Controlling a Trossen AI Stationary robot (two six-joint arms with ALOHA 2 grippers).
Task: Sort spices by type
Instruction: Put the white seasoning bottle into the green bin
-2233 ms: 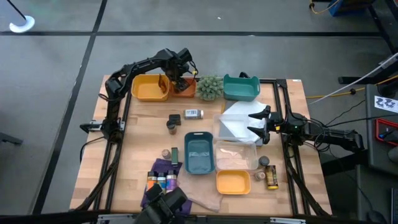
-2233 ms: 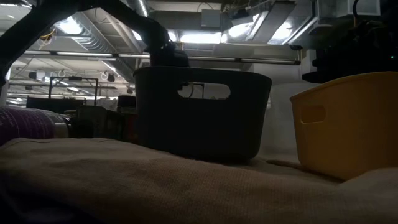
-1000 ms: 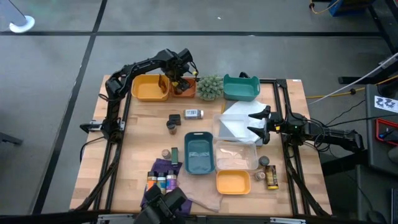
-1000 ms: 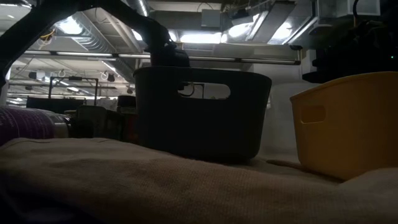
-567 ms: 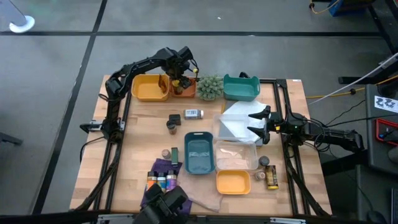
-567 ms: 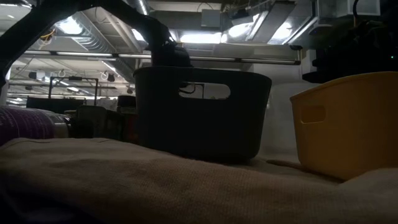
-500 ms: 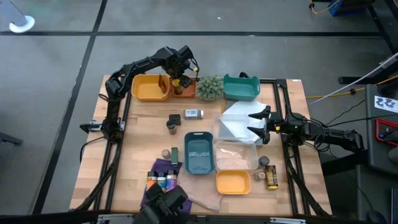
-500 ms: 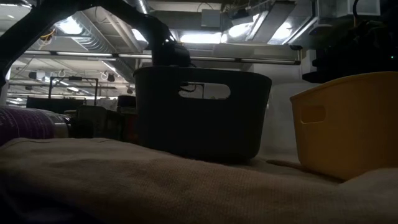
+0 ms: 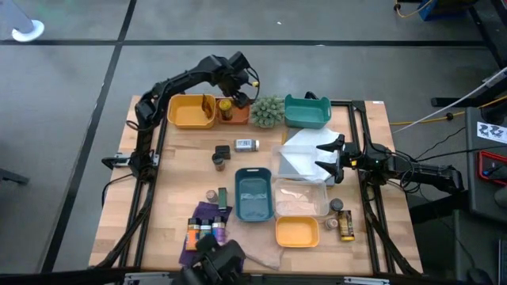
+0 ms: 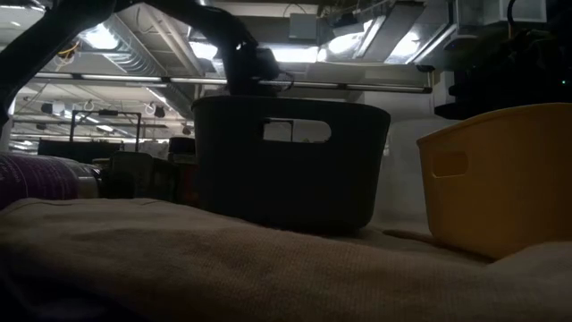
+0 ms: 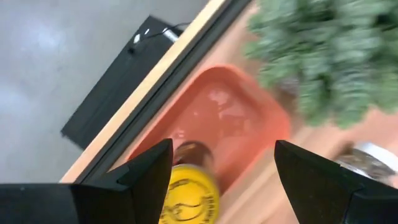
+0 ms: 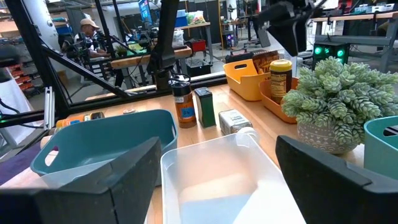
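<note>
Left end effector [image 9: 247, 81] hovers spread above the yellow-lidded jar [image 11: 186, 198], probably rigid, light, slick; grip its sides below the lid.

plant [image 9: 268, 112] beside orange tray [image 9: 234, 114]

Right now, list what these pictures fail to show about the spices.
- Low view: every jar but the purple-labelled one at the left edge hidden or too dark to make out.
- Left wrist view: yellow-lidded jar in the orange tray blurred, label unreadable.
- High view: front-row bottles too small to read.
</note>
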